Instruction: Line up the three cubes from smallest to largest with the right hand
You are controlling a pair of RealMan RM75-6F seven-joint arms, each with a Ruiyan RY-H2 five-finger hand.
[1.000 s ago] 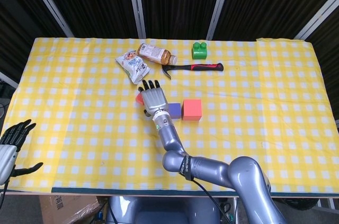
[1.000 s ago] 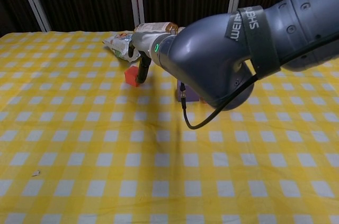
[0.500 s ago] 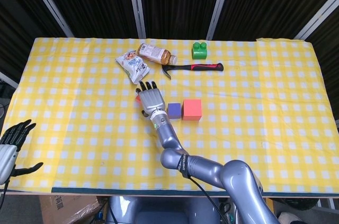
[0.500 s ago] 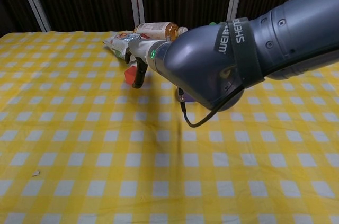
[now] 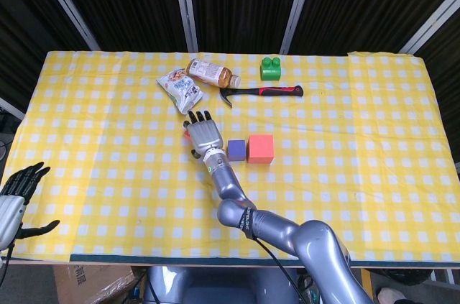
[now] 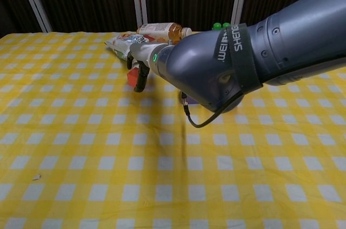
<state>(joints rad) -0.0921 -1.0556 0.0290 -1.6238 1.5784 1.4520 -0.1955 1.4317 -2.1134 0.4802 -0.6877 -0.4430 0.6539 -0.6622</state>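
My right hand (image 5: pixel 203 133) hovers flat, fingers spread, over the small red cube (image 5: pixel 186 131), of which only a sliver shows at the hand's left edge. In the chest view the same cube (image 6: pixel 131 77) sits on the cloth just left of a down-pointing finger of my right hand (image 6: pixel 141 73); I cannot tell whether they touch. The blue cube (image 5: pixel 236 149) and the large red cube (image 5: pixel 260 149) stand side by side right of the hand. My arm hides both in the chest view, except for part of the blue cube. My left hand (image 5: pixel 19 189) stays at the table's lower left edge, holding nothing.
Behind the cubes lie a snack bag (image 5: pixel 180 90), a tea bottle (image 5: pixel 212 72) on its side, a hammer (image 5: pixel 267 91) and a green brick (image 5: pixel 270 68). The yellow checked cloth (image 5: pixel 359 139) covers the table.
My right hand has shifted a little left and lower over the small red cube. The cubes and the left hand have stayed put.
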